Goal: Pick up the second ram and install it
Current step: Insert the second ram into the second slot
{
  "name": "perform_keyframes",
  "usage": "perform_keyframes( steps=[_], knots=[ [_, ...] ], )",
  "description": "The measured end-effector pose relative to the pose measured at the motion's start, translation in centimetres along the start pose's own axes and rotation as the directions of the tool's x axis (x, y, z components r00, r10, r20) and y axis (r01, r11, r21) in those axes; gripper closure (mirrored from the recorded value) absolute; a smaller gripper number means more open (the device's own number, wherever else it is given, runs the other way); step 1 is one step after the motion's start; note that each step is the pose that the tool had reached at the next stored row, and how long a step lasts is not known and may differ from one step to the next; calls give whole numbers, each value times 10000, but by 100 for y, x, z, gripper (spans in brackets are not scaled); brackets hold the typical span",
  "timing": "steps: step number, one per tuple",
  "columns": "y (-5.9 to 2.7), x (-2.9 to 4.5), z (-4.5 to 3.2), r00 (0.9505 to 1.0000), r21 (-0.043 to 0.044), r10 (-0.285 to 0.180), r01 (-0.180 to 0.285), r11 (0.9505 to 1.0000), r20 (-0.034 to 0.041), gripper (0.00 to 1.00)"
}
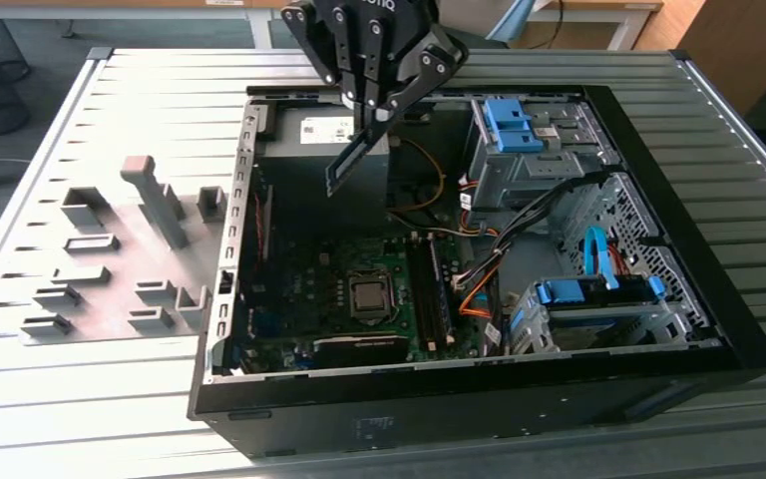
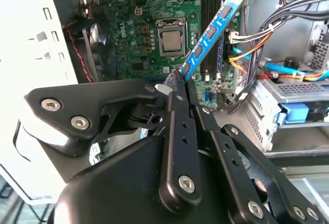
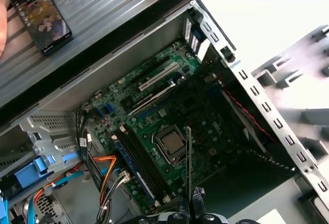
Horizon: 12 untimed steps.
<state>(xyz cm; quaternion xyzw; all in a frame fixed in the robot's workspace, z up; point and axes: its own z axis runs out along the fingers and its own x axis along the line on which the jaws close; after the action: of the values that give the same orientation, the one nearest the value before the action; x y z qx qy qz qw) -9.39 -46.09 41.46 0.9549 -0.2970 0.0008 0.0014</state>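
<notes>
In the exterior view the top edge is cutting off the gripper [image 1: 374,108] above its fingers, and those fingers are covering the upper end of the ram [image 1: 354,165]. In the second wrist view the gripper's body is blocking much of the case [image 2: 36,54], and the ram is hiding part of the slots [image 2: 206,8]. In the first wrist view the ram is showing edge-on, its chips impossible to tell. The picture's edges are cropping a phone [image 3: 43,18] and a hand [image 3: 2,16], and the grey rack [image 3: 308,116] is blurring.
</notes>
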Motion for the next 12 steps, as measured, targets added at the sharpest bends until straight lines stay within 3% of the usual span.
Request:
perform_keyframes(
  steps=[3, 12],
  knots=[
    [0, 0, 0, 9998, 1, -218, 218, 9998, 0, 86],
    [0, 0, 0, 9997, 1, -228, 228, 9997, 0, 86]
  ],
)
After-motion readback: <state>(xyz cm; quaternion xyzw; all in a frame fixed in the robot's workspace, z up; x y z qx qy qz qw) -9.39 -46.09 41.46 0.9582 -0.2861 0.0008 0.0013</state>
